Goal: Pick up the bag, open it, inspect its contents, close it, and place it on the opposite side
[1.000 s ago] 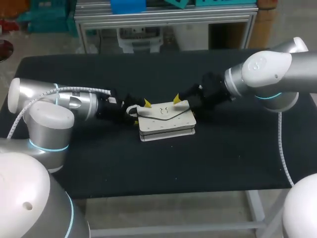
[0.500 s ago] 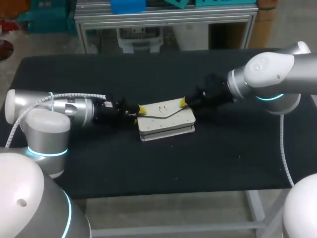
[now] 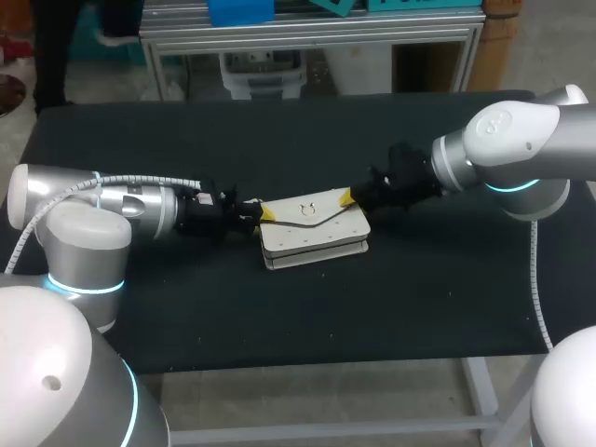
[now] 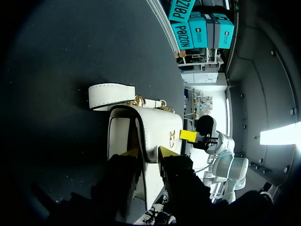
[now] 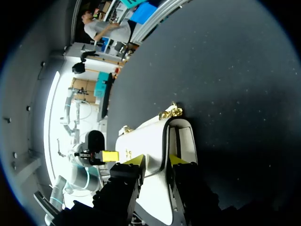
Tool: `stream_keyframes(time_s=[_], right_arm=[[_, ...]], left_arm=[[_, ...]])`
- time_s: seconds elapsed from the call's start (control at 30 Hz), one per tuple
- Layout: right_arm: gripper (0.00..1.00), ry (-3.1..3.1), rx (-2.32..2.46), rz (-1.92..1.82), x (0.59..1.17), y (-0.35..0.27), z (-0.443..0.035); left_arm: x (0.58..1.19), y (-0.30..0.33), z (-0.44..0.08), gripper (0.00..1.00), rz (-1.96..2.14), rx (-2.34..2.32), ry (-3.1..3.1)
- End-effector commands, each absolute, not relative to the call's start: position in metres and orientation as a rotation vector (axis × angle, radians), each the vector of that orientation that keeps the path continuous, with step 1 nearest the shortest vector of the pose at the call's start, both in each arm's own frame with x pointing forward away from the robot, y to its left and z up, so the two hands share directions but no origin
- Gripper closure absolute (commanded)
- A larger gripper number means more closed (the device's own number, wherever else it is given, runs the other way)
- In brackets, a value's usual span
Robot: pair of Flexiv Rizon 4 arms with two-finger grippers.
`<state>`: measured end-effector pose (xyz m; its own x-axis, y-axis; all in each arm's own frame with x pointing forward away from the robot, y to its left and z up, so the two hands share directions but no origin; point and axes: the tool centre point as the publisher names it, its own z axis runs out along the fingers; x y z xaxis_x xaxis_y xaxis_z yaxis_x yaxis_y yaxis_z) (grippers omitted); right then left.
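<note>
Black table (image 3: 279,317), white bag (image 3: 312,233), left tool (image 4: 148,151) and right tool (image 5: 155,160) apparently pinching its flap (image 3: 312,209); strap (image 4: 111,95) clearest in left-wrist view.

The bag (image 3: 314,233) lies on the table (image 3: 279,140), between both arms' fingers (image 3: 266,213).

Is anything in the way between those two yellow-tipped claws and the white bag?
Nothing visible stands between them and the bag. The left gripper is at its strap end and the right gripper at the other end, each with its fingers on either side of the flap's edge.
</note>
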<state>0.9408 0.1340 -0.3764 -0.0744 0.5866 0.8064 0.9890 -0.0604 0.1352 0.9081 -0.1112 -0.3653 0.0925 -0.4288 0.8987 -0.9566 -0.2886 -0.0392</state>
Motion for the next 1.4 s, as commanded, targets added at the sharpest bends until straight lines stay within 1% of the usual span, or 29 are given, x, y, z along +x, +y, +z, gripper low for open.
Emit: stream_keyframes(time_s=[0.03,0.23,0.47,0.6,0.67,0.73,0.77,0.93,1.07,1.17,1.23,1.37,1.4], right_arm=[[0.0,-1.715,-1.697,-1.001,0.935,0.137,-0.364],[0.0,-1.735,-1.715,-0.972,0.933,0.12,-0.356],[0.0,-1.722,-1.741,-0.948,0.932,0.104,-0.36],[0.0,-1.725,-1.748,-0.943,0.932,0.098,-0.359],[0.0,-1.74,-1.757,-0.936,0.933,0.092,-0.357],[0.0,-1.748,-1.765,-0.931,0.934,0.086,-0.355],[0.0,-1.761,-1.767,-0.919,0.935,0.083,-0.354],[0.0,-1.778,-1.785,-0.904,0.939,0.067,-0.349],[0.0,-1.792,-1.797,-0.897,0.944,0.057,-0.346],[0.0,-1.799,-1.807,-0.899,0.95,0.047,-0.344],[0.0,-1.816,-1.806,-0.89,0.954,0.04,-0.342],[0.0,-1.839,-1.798,-0.888,0.96,0.03,-0.339],[0.0,-1.844,-1.801,-0.888,0.962,0.027,-0.338]], left_arm=[[0.901,-0.12,-0.353,0.0,1.134,1.798,-1.388],[0.886,-0.118,-0.349,0.0,1.114,1.78,-1.405],[0.879,-0.116,-0.363,0.0,1.101,1.846,-1.342],[0.873,-0.117,-0.361,0.23,1.104,1.846,-1.327],[0.87,-0.119,-0.357,0.3,1.097,1.845,-1.335],[0.867,-0.12,-0.354,0.43,1.09,1.867,-1.351],[0.866,-0.119,-0.352,0.45,1.084,1.878,-1.36],[0.859,-0.116,-0.348,0.38,1.052,1.937,-1.383],[0.855,-0.12,-0.351,0.36,1.029,1.944,-1.38],[0.853,-0.125,-0.354,0.4,1.014,1.945,-1.377],[0.851,-0.128,-0.357,0.49,1.001,1.941,-1.378],[0.849,-0.134,-0.362,0.53,0.98,1.937,-1.381],[0.849,-0.135,-0.363,0.57,0.974,1.936,-1.382]])
